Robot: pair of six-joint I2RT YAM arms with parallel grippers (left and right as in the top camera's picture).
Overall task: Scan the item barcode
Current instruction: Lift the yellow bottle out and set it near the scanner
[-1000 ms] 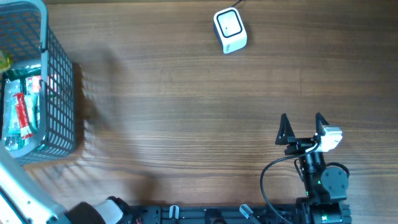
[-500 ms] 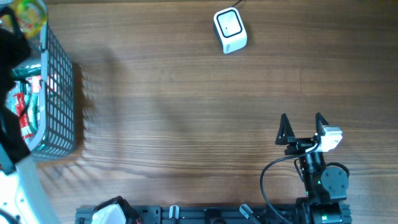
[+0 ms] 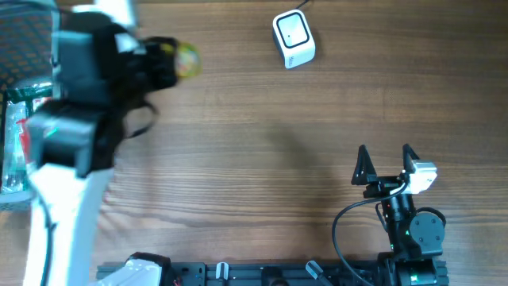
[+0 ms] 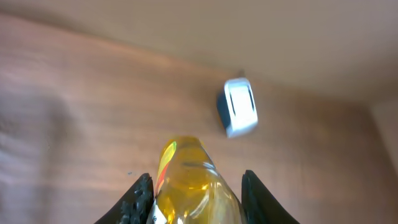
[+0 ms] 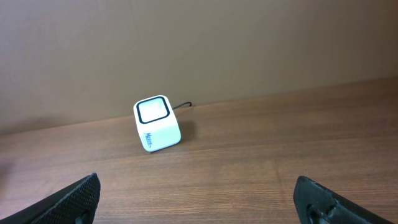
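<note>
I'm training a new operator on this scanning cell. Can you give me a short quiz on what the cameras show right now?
1. Fill in: the window of the barcode scanner faces ___.
2. True or false: the right pincer stands open and empty, well apart from the scanner.
3. What does the left pincer grip? A) a yellow bottle B) a red tube C) nothing

Key: 1 upward; 2 true; 3 A.
</note>
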